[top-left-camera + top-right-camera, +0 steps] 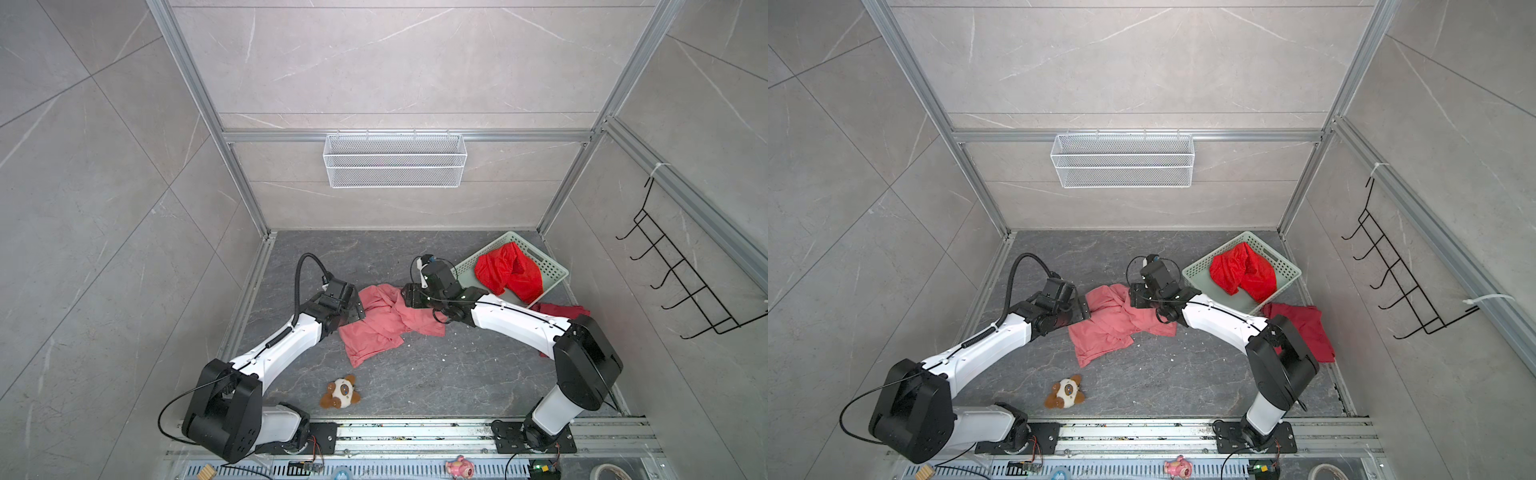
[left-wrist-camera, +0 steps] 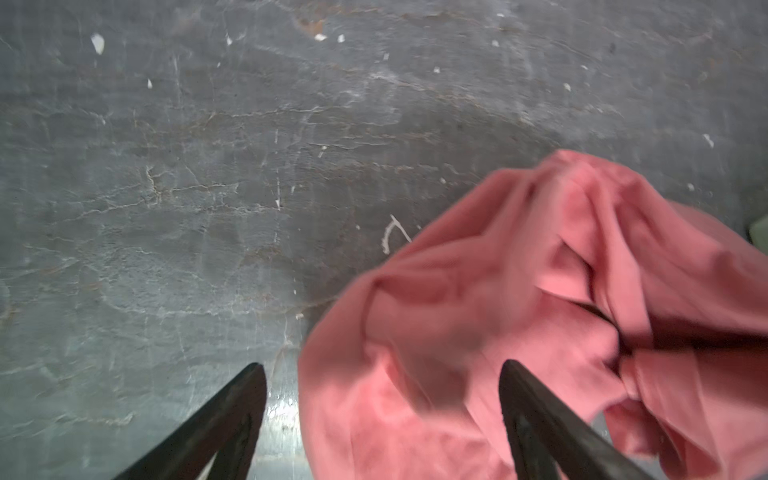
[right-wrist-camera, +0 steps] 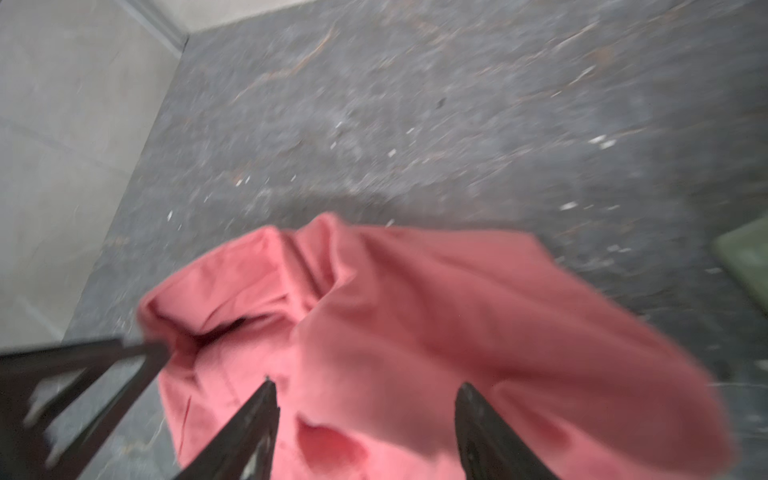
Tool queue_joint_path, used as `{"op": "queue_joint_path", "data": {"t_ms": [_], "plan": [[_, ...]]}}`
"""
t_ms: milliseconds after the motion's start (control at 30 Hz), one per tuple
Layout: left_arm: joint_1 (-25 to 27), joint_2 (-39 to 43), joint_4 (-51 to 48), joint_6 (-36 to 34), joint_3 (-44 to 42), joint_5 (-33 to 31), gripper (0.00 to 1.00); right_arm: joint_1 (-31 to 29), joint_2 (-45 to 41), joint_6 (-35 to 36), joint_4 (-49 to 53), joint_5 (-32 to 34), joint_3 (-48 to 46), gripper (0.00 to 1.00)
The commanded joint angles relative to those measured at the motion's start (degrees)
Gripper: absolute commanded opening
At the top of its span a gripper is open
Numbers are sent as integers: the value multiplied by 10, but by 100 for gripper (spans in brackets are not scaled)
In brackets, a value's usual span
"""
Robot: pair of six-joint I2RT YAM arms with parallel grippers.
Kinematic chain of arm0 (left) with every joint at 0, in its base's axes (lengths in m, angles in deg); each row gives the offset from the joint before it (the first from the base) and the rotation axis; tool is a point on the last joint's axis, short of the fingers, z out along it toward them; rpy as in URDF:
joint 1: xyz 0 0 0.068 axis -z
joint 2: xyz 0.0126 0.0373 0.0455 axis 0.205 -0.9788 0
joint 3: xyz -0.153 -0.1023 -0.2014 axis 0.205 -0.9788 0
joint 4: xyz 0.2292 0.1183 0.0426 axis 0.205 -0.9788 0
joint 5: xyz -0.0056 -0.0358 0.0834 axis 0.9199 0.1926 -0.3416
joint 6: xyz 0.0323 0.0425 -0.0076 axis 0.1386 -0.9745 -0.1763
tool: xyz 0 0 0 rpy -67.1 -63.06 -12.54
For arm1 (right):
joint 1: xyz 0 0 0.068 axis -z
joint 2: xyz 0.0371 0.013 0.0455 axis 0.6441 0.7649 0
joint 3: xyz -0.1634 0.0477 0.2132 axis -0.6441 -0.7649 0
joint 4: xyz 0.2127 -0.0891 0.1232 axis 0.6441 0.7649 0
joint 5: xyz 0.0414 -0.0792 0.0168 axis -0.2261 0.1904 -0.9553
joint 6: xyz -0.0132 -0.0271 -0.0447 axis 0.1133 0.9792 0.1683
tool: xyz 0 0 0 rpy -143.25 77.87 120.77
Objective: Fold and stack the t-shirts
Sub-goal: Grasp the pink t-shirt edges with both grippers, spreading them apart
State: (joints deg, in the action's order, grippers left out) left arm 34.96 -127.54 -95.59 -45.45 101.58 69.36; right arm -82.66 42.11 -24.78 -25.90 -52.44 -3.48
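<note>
A crumpled salmon-pink t-shirt (image 1: 382,324) (image 1: 1113,328) lies mid-floor between both arms. My left gripper (image 1: 357,308) (image 1: 1082,309) (image 2: 382,365) is open at its left edge, one finger over bare floor and one over the cloth (image 2: 519,311). My right gripper (image 1: 409,295) (image 1: 1133,295) (image 3: 366,384) is open just above the shirt's far right part (image 3: 415,311), gripping nothing. A bright scarlet t-shirt (image 1: 507,272) (image 1: 1241,272) sits bunched in the green basket (image 1: 550,266) (image 1: 1285,266). A dark crimson t-shirt (image 1: 561,309) (image 1: 1304,328) lies on the floor by the right arm, partly hidden.
A brown-and-white plush toy (image 1: 340,392) (image 1: 1065,392) lies near the front. A white wire basket (image 1: 395,160) hangs on the back wall and a black hook rack (image 1: 673,274) on the right wall. The metal rail (image 1: 415,432) carries both arm bases.
</note>
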Motion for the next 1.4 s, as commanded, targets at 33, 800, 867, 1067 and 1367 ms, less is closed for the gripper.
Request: {"op": "queue_joint_path", "data": {"t_ms": [33,800,867,1067,1367], "plan": [[-52,-46,38,13,20,94,78,-56,20,-1,-16,87,13,75],[-56,-81,83,1,56,45,0,-48,154,29,81,229,79,0],[-56,-55,59,-20,78,31,0,-29,121,36,92,226,73,0],[-56,10,-22,-160,182,10,0,12,-21,83,107,229,53,0],[-57,112,-73,-308,267,-93,0,11,-200,95,121,209,39,0]]}}
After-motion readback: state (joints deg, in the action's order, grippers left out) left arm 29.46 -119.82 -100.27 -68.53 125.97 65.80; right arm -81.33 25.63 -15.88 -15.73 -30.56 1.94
